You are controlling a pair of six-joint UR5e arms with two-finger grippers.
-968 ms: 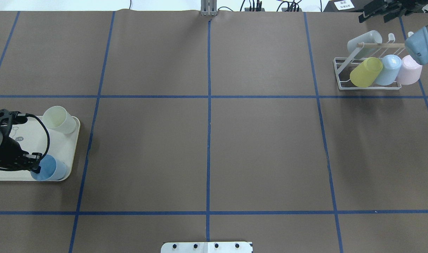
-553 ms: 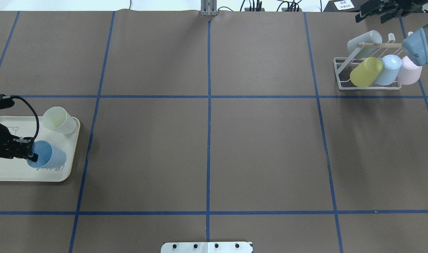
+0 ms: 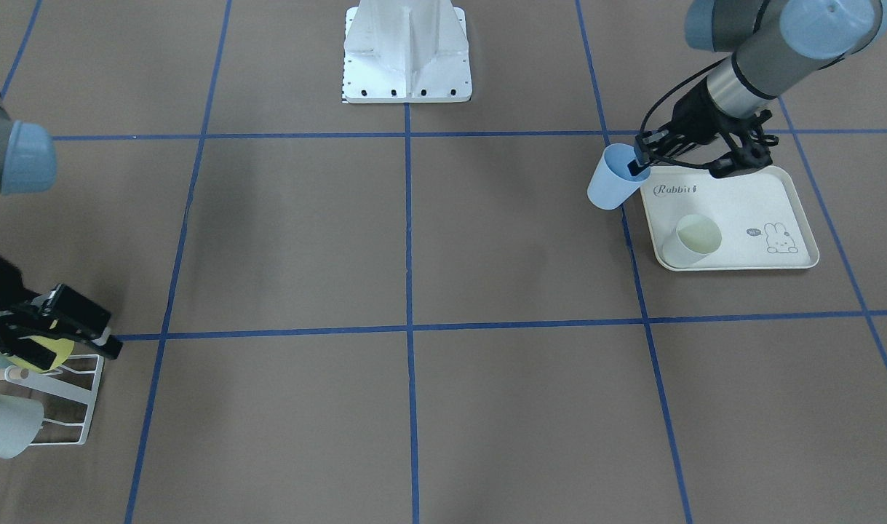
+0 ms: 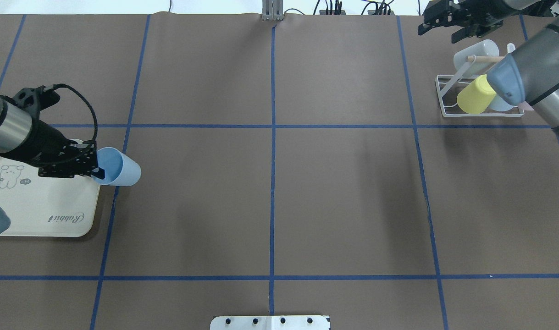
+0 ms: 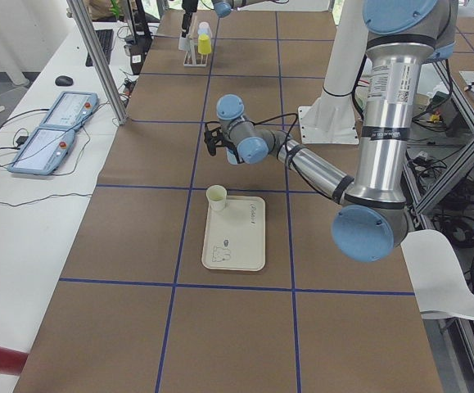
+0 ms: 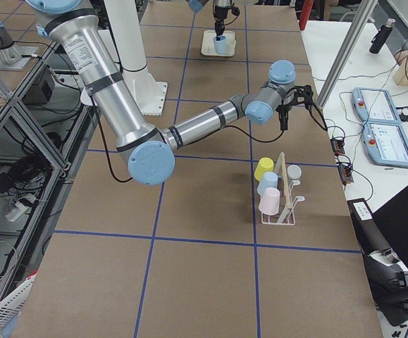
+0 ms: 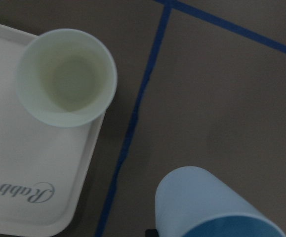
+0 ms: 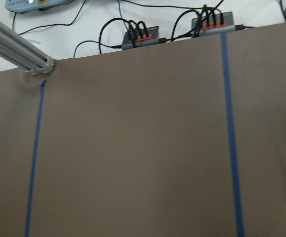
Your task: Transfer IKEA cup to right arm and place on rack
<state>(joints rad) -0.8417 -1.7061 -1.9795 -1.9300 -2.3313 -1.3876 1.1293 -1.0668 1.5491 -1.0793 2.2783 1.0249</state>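
Note:
My left gripper (image 4: pixel 97 173) is shut on the rim of a light blue IKEA cup (image 4: pixel 119 171). It holds the cup tilted in the air just past the cream tray's (image 4: pixel 41 215) right edge, above a blue tape line. The front-facing view shows the same cup (image 3: pixel 610 183) hanging from that gripper (image 3: pixel 638 166). The cup (image 7: pixel 212 207) also fills the bottom of the left wrist view. The right arm's gripper (image 4: pixel 437 32) hovers open and empty at the far right, just left of and behind the white wire rack (image 4: pixel 444 94).
The rack carries a yellow cup (image 4: pixel 474 96), a grey-white cup (image 4: pixel 478 49) and others partly hidden behind the right arm's forearm (image 4: pixel 536 68). A pale green cup (image 3: pixel 694 239) stands on the rabbit-print tray (image 3: pixel 734 211). Cables and power strips (image 8: pixel 143 34) lie past the table's far edge.
My left gripper has lifted the blue cup off the tray and carried it right and away from the robot. The right arm has swung left, and its forearm now covers part of the rack.

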